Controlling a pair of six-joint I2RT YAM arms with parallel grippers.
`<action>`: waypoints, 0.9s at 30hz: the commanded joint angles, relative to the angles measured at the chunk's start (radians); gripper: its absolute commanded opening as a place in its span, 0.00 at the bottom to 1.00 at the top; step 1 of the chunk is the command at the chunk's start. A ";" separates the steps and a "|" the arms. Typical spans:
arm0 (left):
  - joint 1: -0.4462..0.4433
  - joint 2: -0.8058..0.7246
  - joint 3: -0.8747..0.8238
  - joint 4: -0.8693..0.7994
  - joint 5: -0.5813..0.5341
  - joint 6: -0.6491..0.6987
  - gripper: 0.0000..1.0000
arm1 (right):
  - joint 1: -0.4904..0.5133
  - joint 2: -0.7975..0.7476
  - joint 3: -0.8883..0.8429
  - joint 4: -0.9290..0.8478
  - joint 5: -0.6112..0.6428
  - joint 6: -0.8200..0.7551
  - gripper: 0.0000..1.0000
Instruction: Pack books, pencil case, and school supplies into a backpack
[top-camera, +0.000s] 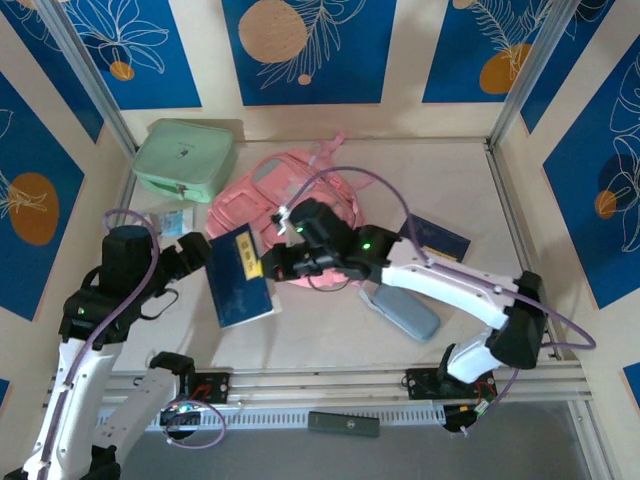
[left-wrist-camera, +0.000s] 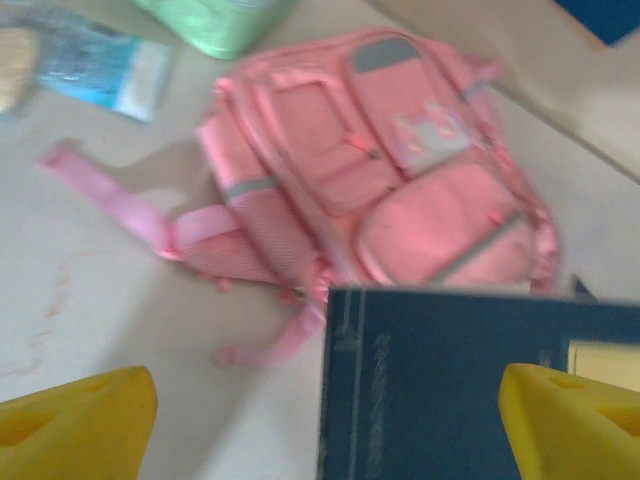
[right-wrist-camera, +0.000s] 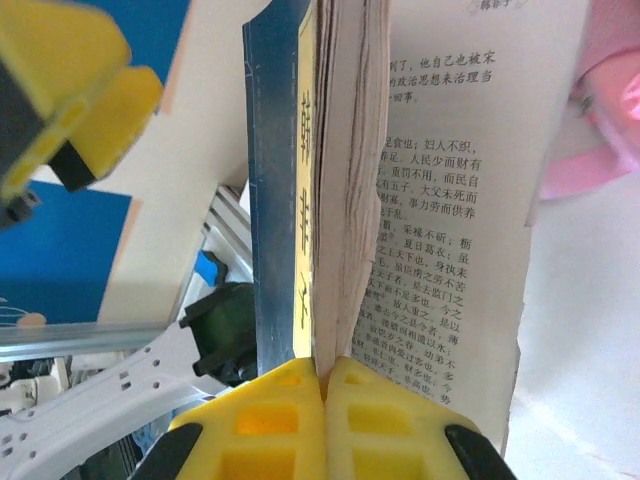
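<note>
From where I stand, the right gripper (right-wrist-camera: 323, 385) has its yellow fingers squeezed tight together on one edge of a navy book (top-camera: 240, 277). The book stands up out of them with the cover to one side and a printed page fanned loose to the other, so the hold looks to take in only part of its thickness. The left gripper (top-camera: 192, 256) sits at the book's opposite edge with its fingers spread wide. Seen from its wrist, the book lies between them, close to one finger and well short of the other, so it grips nothing. Beyond the left gripper's fingers, just past the book's far edge, the pink backpack (left-wrist-camera: 380, 180) lies flat on the table (left-wrist-camera: 90, 290) with its front pockets up; I cannot make out an open mouth. Behind the right gripper, back along its arm, the grey-blue pencil case (top-camera: 400, 311) and a second book (top-camera: 436, 238) lie on the table, both apart from the bag. The mint-green case (top-camera: 185, 158) sits to the left of the backpack. I'd say the step in hand is getting the first book to the bag, with nothing packed that I can see. The next move calls for a firmer hold, perhaps the left fingers closing on the book so the pages stop splaying, and an opening in the backpack to feed it into.
</note>
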 joint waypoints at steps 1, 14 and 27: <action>0.007 0.035 0.001 0.079 0.246 0.058 0.86 | -0.090 -0.087 -0.053 -0.015 -0.054 -0.057 0.00; -0.154 0.175 -0.234 0.627 0.584 -0.061 0.78 | -0.492 -0.312 -0.278 0.132 -0.413 -0.019 0.00; -0.331 0.352 -0.266 0.920 0.575 -0.150 0.58 | -0.585 -0.329 -0.336 0.225 -0.525 0.028 0.00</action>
